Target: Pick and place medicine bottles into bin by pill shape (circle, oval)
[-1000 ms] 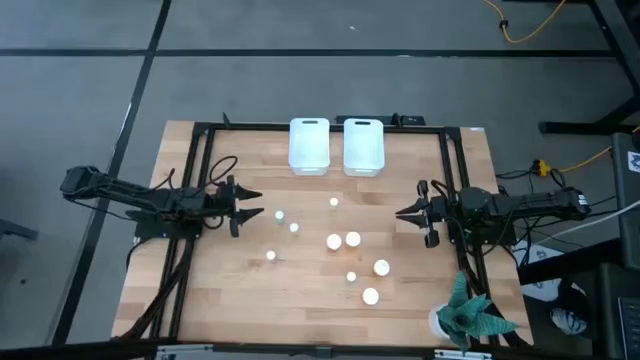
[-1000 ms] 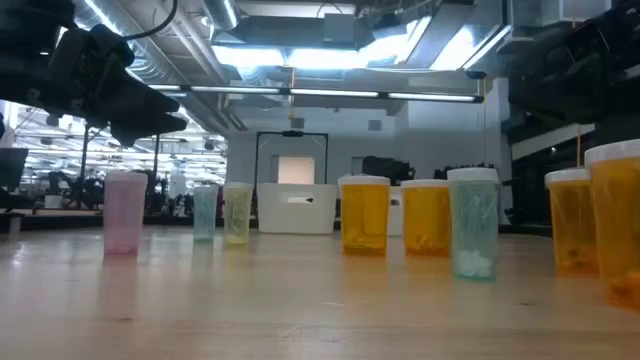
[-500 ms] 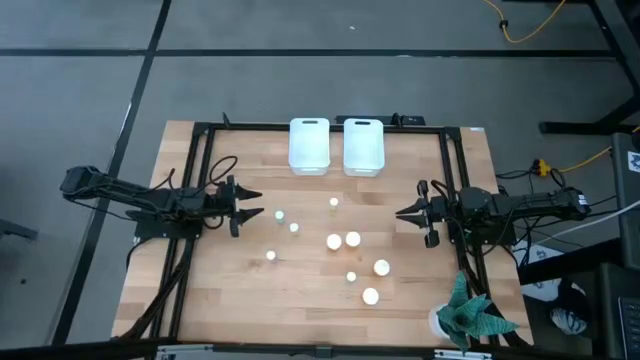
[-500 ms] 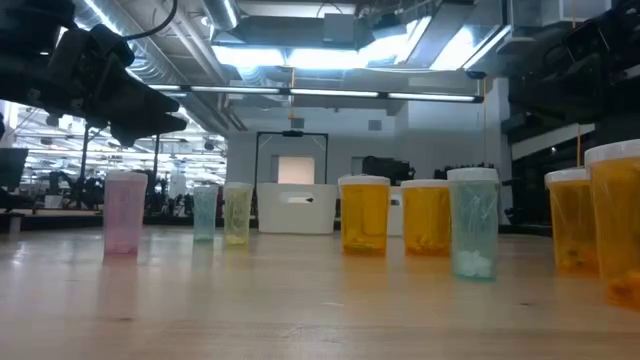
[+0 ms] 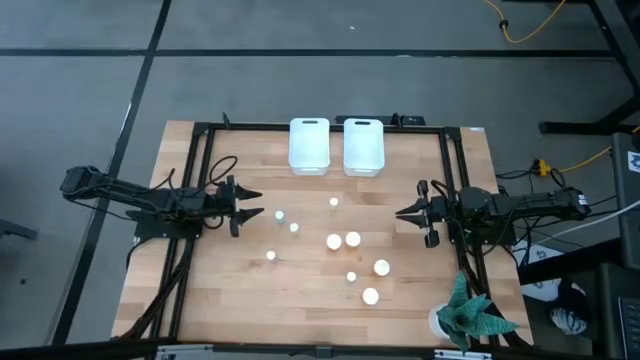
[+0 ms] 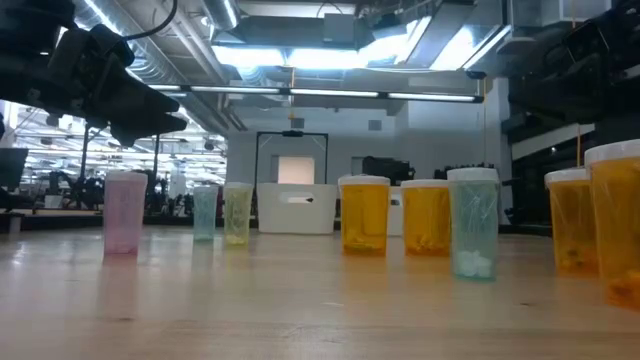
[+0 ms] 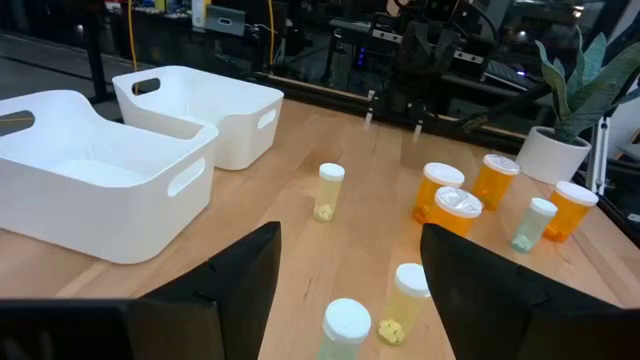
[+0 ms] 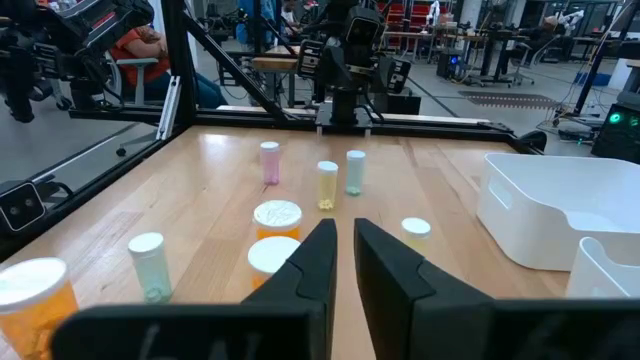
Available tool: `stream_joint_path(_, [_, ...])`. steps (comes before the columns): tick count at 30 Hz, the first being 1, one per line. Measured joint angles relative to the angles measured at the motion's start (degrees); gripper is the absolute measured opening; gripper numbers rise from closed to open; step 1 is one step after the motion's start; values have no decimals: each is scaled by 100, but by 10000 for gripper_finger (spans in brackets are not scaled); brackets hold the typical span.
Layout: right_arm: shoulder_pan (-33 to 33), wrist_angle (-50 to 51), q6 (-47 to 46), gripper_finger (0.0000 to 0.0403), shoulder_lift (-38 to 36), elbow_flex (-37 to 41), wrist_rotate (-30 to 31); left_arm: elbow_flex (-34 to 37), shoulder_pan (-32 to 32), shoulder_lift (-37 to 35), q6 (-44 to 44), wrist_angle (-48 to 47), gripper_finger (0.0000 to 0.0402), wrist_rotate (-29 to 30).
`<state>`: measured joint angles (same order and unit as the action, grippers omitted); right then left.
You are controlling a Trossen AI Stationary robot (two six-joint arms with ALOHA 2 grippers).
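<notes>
Wooden desk point(image 5: 220, 290) fills the centre of the high view, black frame around it. Two white bins point(image 5: 309, 146) point(image 5: 363, 147) side by side at upper centre, both empty as far as the left wrist view shows.

Left arm at mid-left, right arm at mid-right, each raised off the desk. Left pincer point(image 5: 252, 211): fingers wide apart, holding nothing. Right pincer point(image 5: 404, 213): fingers nearly together, narrow gap, nothing between them.

Bottles point(image 5: 353, 239) stand upright, white-capped, scattered from centre to lower right of centre; none in a bin yet. Two small ones point(image 5: 281, 214) stand just beside the left pincer.

Risks, as I judge: orange pair at centre stands close, so a wide approach could knock the neighbour over. Pill shape is hard to read through the bodies; wrong bin is likely.
</notes>
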<state>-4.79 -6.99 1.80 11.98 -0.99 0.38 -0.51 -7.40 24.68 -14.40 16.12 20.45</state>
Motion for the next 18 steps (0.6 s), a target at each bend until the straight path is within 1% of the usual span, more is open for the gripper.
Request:
stream_joint_path(10, [-1,-7,-39,42,1,-1,0,1,-2,-1,0,-1,234,1])
stream_joint_path(15, [-1,-168,-729,42,1,-1,13,1,0,-1,0,-1,234,2])
stream_joint_path(18, [1,-455,-756,42,-1,-1,14,1,0,1,1,-2,234,0])
